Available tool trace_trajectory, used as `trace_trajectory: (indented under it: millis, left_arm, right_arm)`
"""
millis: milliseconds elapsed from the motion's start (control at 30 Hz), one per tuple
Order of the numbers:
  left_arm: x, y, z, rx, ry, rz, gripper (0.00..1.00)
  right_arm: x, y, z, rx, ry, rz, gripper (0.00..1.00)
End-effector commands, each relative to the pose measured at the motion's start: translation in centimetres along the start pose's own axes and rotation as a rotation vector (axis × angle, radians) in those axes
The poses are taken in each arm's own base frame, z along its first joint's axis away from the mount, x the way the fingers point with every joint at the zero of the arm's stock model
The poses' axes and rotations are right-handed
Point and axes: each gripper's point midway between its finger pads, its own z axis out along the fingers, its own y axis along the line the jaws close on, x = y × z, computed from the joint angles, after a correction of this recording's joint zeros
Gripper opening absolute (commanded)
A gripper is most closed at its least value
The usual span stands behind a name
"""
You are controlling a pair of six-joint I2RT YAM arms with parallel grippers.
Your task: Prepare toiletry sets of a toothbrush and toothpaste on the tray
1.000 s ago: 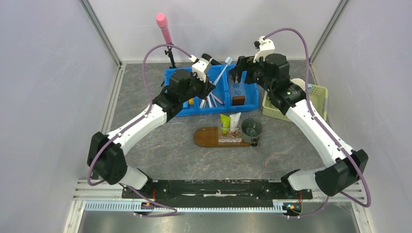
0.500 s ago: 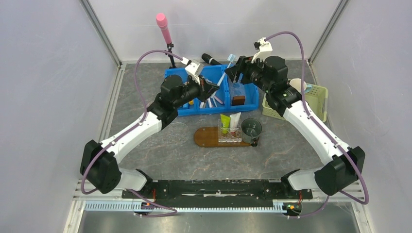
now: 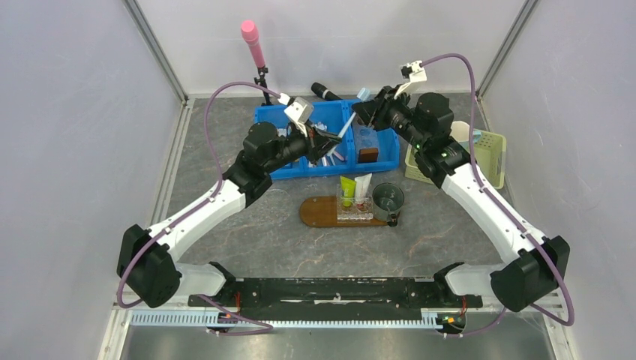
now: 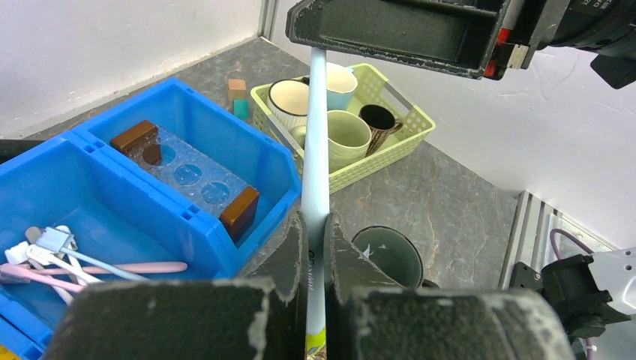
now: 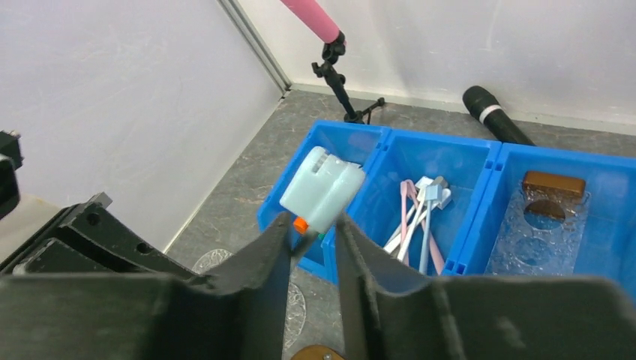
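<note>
My left gripper (image 3: 328, 144) (image 4: 316, 232) is shut on the lower handle of the light blue toothbrush (image 3: 346, 122) (image 4: 316, 150), holding it up over the blue bin (image 3: 390, 156). The toothbrush's capped head (image 5: 322, 187) sits at the fingertips of my right gripper (image 3: 365, 109) (image 5: 313, 225). Its jaws have narrowed around the neck, just below the head, but a gap still shows on one side. On the brown tray (image 3: 319, 212) a green toothpaste (image 3: 347, 189) and a white toothpaste (image 3: 363, 187) stand in a clear holder (image 3: 352, 214).
A dark cup (image 3: 388, 198) stands at the tray's right end. The blue bin holds pink and pale toothbrushes (image 5: 409, 217) and a clear rack (image 4: 187, 176). At the right is a pale green basket (image 3: 491, 146) of mugs. Behind the bin are a pink microphone stand (image 3: 251, 41) and a black microphone (image 3: 324, 91).
My left arm has lifted and turned the toothbrush. The right gripper came in around the brush neck and its jaws have narrowed from wide open.
</note>
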Motion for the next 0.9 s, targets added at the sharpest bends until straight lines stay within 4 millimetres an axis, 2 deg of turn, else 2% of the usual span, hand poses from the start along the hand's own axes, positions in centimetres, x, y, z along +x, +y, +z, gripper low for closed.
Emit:
trace_trajectory:
  millis: [0, 100, 167, 200, 367, 500, 667, 767, 867]
  left_arm:
    - [-2.3, -1.6, -0.7, 0.052, -0.076, 0.005, 0.02]
    - [-2.1, -1.9, -0.8, 0.063, -0.075, 0.006, 0.02]
    - [-1.9, -2.0, -1.0, 0.066, -0.072, 0.012, 0.09]
    - [-1.8, -1.9, -1.1, 0.065, -0.072, 0.019, 0.16]
    - [-0.7, -1.6, -2.0, 0.038, -0.056, 0.025, 0.55]
    - [-0.3, -1.2, -3.3, -0.005, -0.052, 0.021, 0.73]
    - [0.2, -0.3, -5.4, -0.087, -0.053, 0.027, 0.82]
    - [0.6, 0.9, -6.7, -0.173, -0.053, 0.023, 0.88]
    - [1.2, 2.3, -8.1, -0.272, -0.049, 0.014, 0.9]
  right_arm:
    - [-2.0, 1.8, -1.2, -0.068, -0.069, 0.003, 0.27]
    - [-1.8, 2.1, -1.5, -0.088, -0.07, 0.007, 0.11]
    - [-1.7, 2.5, -2.0, -0.111, -0.074, -0.004, 0.01]
    - [-1.7, 2.7, -2.2, -0.126, -0.08, -0.014, 0.0]
    - [-1.0, 3.5, -4.5, -0.195, -0.12, -0.13, 0.0]
    - [0.4, 4.1, -7.1, -0.261, -0.147, -0.28, 0.0]
    - [2.9, 5.5, -10.6, -0.4, -0.18, -0.465, 0.0]
    - [4.4, 6.4, -12.5, -0.49, -0.238, -0.567, 0.0]
    - [5.4, 6.1, -13.8, -0.506, -0.301, -0.663, 0.0]
